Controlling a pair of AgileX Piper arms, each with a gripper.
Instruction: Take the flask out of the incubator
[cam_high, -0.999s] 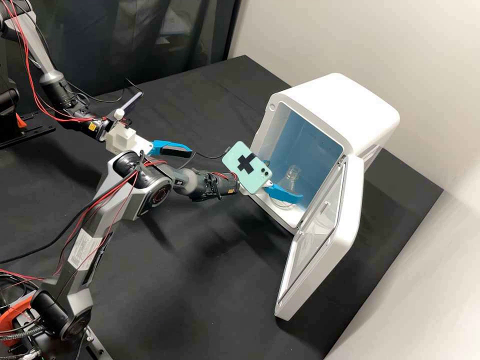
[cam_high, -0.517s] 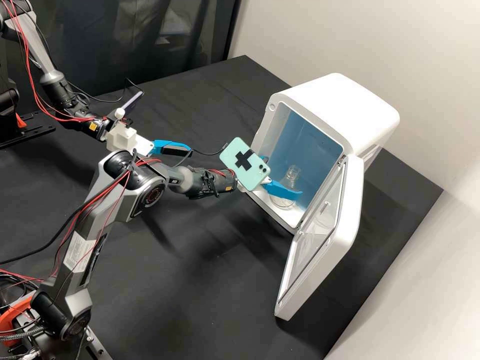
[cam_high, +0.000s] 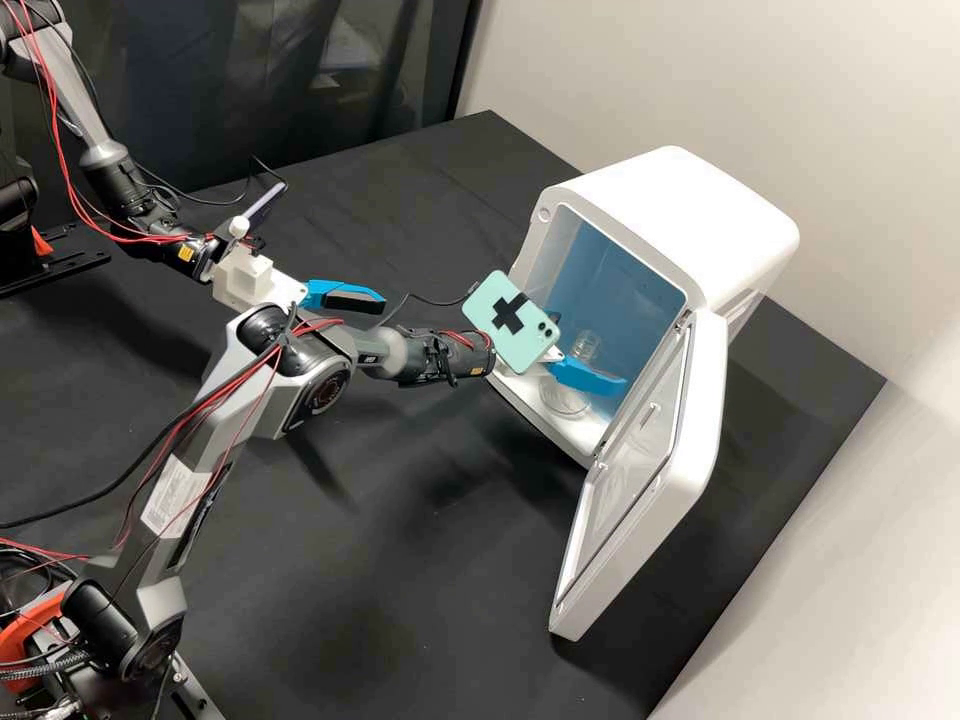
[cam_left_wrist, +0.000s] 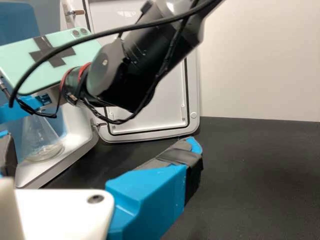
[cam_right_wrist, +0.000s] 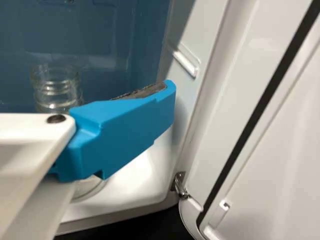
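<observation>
A clear glass flask (cam_high: 584, 346) stands upright on the floor of the white incubator (cam_high: 680, 215), whose inside is blue. The door (cam_high: 650, 470) hangs open to the right. My right gripper (cam_high: 590, 368) is inside the chamber, open, with one blue finger (cam_right_wrist: 120, 130) close beside the flask (cam_right_wrist: 52, 90); I cannot tell if it touches the glass. The other finger is hidden. My left gripper (cam_high: 342, 296) hovers open and empty over the bench well left of the incubator. From there the flask (cam_left_wrist: 37, 142) shows behind the right wrist.
A teal phone (cam_high: 510, 322) on the right wrist hides part of the incubator's opening. Red and black cables trail along both arms. The open door stands close to the right finger. Bare black bench lies in front and to the left.
The right arm has pushed deeper into the incubator and a little higher, so its finger now overlaps the flask's body. The left arm and the flask have not moved.
</observation>
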